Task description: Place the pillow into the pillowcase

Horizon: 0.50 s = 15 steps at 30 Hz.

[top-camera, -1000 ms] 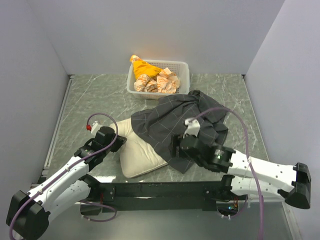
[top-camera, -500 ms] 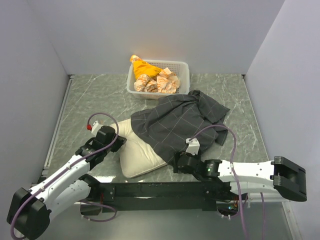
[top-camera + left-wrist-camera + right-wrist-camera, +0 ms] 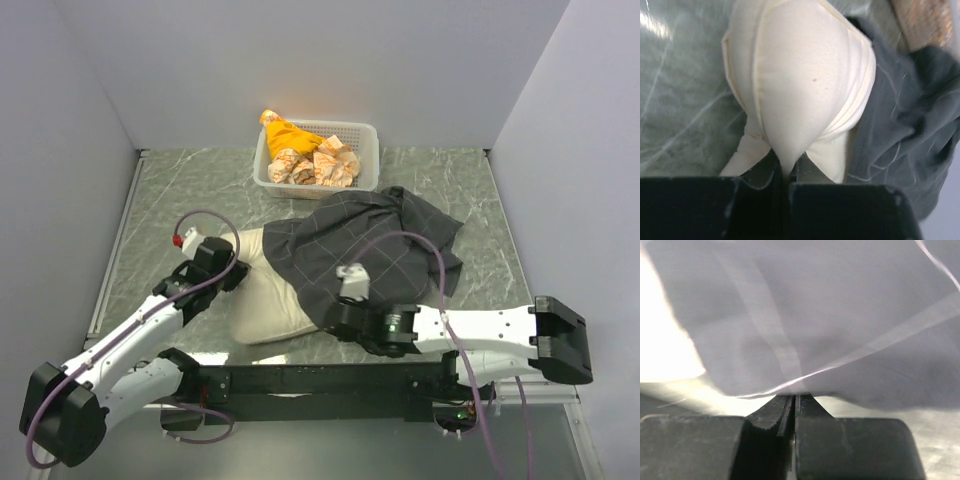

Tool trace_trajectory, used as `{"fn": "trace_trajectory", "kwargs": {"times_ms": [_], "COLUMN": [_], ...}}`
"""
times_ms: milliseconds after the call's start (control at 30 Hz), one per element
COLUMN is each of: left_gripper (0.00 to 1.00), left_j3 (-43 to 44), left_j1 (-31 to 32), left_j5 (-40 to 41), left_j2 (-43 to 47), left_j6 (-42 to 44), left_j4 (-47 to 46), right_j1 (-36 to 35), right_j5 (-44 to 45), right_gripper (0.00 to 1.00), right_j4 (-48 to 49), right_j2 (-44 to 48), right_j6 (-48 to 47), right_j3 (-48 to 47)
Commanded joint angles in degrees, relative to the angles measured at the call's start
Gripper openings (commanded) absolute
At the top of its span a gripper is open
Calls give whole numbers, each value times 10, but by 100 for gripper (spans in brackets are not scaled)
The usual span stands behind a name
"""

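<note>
The left gripper (image 3: 785, 170) is pressed shut on a pinch of the pillow's cream fabric at its left edge, while the right gripper (image 3: 793, 402), fingers closed together, nips the near hem of the pillowcase. Both arms reach in low from the near edge of the green marbled table (image 3: 180, 195), the left arm from the near left and the right arm lying almost flat across the near right. The pillowcase (image 3: 375, 250), charcoal with a thin pale check, lies rumpled at the centre and right of the table, its far right corner bunched in folds. It is draped over the right part of the pillow (image 3: 262, 305), whose bare near-left end bulges out beside the left gripper. Whether the covered end is inside the case or merely under it cannot be told. At the far edge, against the back wall, stands a white mesh basket (image 3: 368, 132), just beyond the pillowcase's far edge. It holds orange-and-white cloth bundles (image 3: 305, 155), one orange piece poking up over its left corner.
</note>
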<state>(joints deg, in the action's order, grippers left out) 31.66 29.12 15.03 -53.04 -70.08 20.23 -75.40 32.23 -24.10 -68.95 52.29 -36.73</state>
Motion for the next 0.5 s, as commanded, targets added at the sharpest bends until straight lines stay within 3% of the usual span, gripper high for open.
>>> {"fn": "trace_trajectory", "kwargs": {"times_ms": [0,67,133,333,467], "left_gripper": [1,1,1,1,1], "left_j3": [86,103,110,104,75], "left_j1": [-3,-2,1,4,16], "left_j5": [37,43,48,85,73], "left_j2": [-15,-11,6,93,109], "left_j6": [7,4,-1,-1,-22], "left_j4": [-14,-10,1,38,18], "right_j1": [-89,-113,-107,11,-21], "right_j5": [-24,-24,-49,-131,-108], "right_gripper": [0,0,0,0,0], "right_j4": [-24,-61,-57,5,-68], "right_j2": [-67,-141,-164,-88,-166], "right_j6": [-94,-113,-134,-139,-177], "right_j3": [-278,-386,-405,-311,-483]}}
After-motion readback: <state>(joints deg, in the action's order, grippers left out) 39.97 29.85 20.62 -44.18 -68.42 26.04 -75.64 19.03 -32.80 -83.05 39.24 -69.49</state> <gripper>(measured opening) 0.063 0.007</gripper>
